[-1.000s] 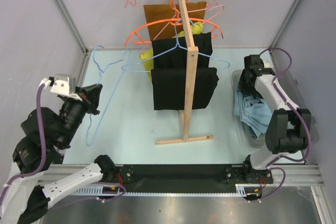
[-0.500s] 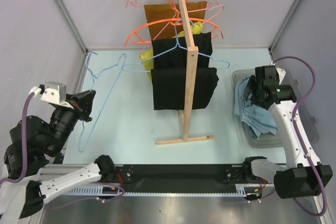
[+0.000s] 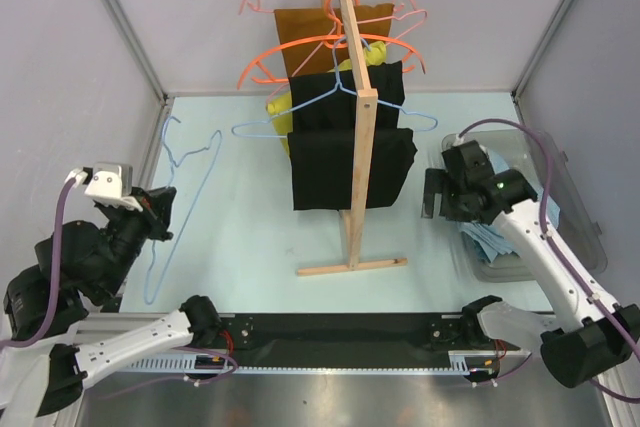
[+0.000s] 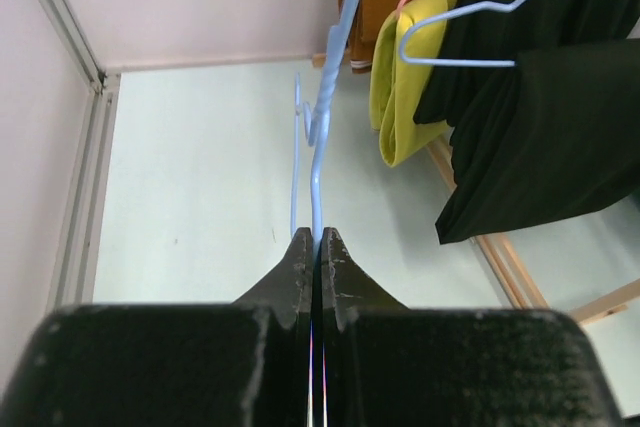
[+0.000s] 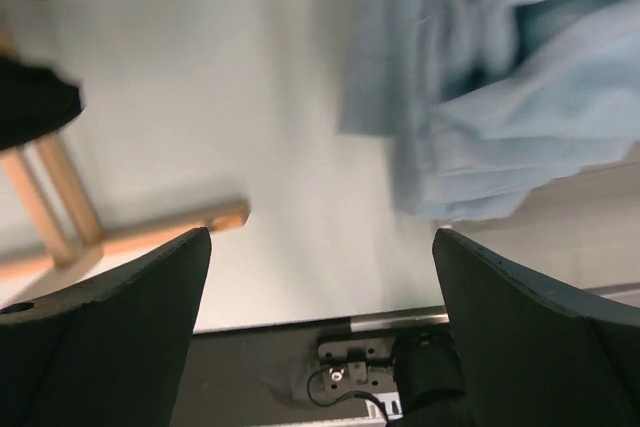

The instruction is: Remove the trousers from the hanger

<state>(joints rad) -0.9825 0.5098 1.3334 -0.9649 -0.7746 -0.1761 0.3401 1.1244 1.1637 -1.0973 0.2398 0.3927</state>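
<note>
The light-blue wire hanger [image 3: 190, 160] is bare and hangs over the left side of the table. My left gripper [image 3: 160, 209] is shut on one of its wires. In the left wrist view the wire [image 4: 318, 177] runs up from the closed gripper tips [image 4: 316, 237]. The sky-blue trousers [image 3: 487, 243] lie crumpled in the clear bin [image 3: 572, 192] at the right, off the hanger. My right gripper [image 3: 432, 194] is open and empty, just left of the bin. The right wrist view shows the trousers [image 5: 500, 97] above the wide-open gripper [image 5: 320, 292].
A wooden rack [image 3: 356, 147] stands mid-table with a floor bar [image 3: 350, 268]. It carries black garments [image 3: 350, 167], a brown one [image 3: 300, 37], a yellow one [image 3: 280, 107], orange and pink hangers [image 3: 300, 52] and another light-blue hanger [image 3: 300, 107]. Walls close in left and right.
My left gripper has drawn the bare hanger left and nearer. My right arm has lifted out of the bin and swung left, leaving the trousers in the bin.
</note>
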